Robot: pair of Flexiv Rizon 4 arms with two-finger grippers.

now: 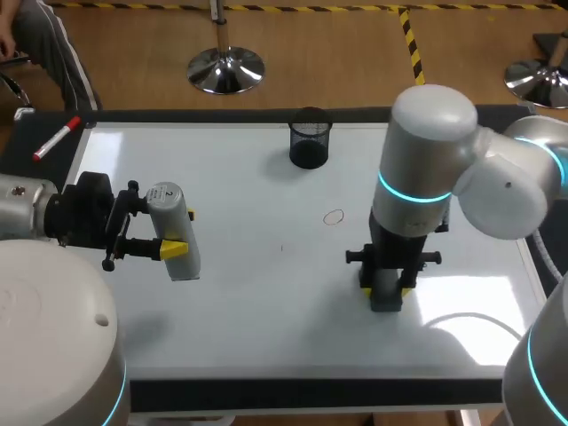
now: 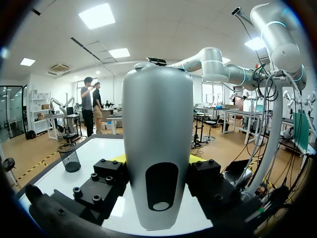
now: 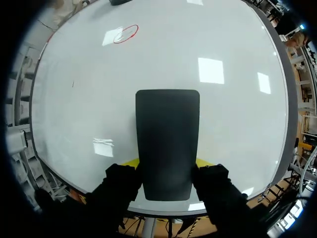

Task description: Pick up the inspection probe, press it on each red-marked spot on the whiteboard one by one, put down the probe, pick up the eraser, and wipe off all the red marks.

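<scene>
My left gripper [image 1: 177,232] is shut on the grey inspection probe [image 1: 173,229] over the left part of the whiteboard [image 1: 240,293]. In the left wrist view the probe [image 2: 157,148] fills the space between the fingers. My right gripper [image 1: 386,290] points down at the board's right front and is shut on the dark eraser [image 1: 387,293]. The right wrist view shows the eraser [image 3: 167,141] gripped between the yellow tips, with a red circle mark [image 3: 125,34] well ahead of it. That red circle [image 1: 334,216] lies near the board's middle, between the two grippers.
A black mesh cup [image 1: 309,138] stands at the board's far edge; it also shows beside the probe as the mesh cup [image 2: 69,157]. A red marker [image 1: 56,139] lies off the board's far left corner. A tiny dark speck [image 1: 282,248] sits mid-board.
</scene>
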